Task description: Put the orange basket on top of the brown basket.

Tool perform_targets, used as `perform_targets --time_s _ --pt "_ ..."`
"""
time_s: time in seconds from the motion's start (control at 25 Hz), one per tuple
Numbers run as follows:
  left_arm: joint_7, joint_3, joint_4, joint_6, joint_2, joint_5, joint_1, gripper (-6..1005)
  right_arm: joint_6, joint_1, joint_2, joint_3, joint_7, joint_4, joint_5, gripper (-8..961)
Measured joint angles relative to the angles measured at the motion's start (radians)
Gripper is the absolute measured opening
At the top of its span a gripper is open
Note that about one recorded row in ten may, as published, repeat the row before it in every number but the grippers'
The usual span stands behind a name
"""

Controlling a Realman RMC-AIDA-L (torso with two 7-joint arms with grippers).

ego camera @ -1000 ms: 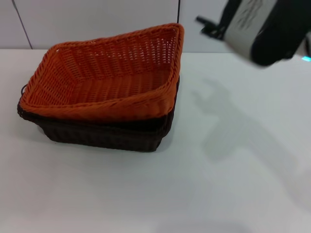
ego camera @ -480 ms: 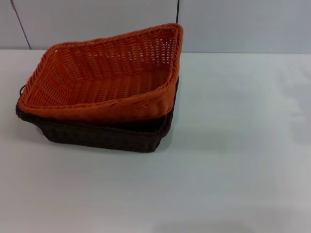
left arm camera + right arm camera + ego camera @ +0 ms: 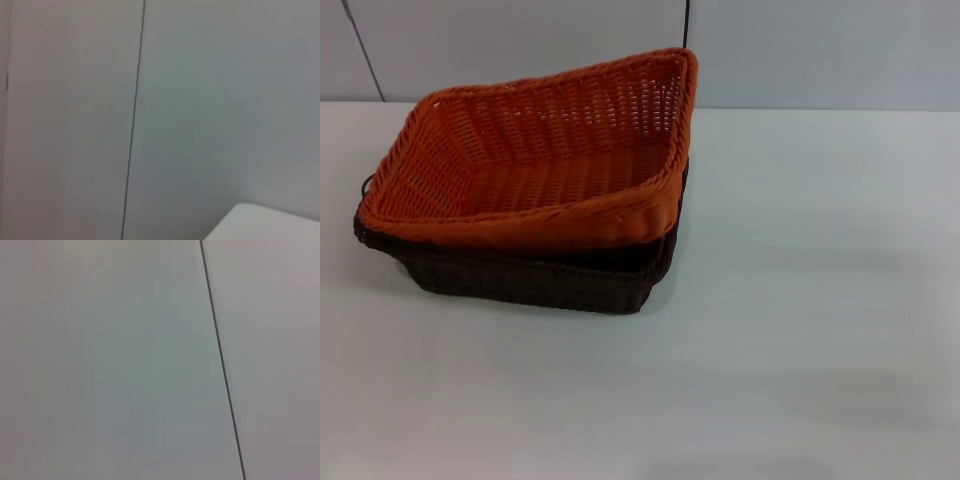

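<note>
Orange basket (image 3: 535, 160), one, sits tilted inside one brown basket (image 3: 535, 280) on the table (image 3: 800, 300); neither tool shows.

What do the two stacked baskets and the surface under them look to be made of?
The orange basket: woven wicker-style strands, possibly plastic rattan given the even bright colour; open weave in the sloping sides, braided rim, slightly glossy. The brown basket: the same kind of weave, very dark, nearly black, braided rim showing beneath the orange one. The table: smooth white matte top, likely laminate; the material itself cannot be told.
</note>
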Motion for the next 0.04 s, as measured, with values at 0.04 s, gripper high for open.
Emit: perform_targets --time_s 0.04 --pt "-0.011 0.003 0.000 0.010 0.001 0.000 0.006 773 -0.015 0.002 0.000 -0.005 -0.001 -0.014 0.000 646"
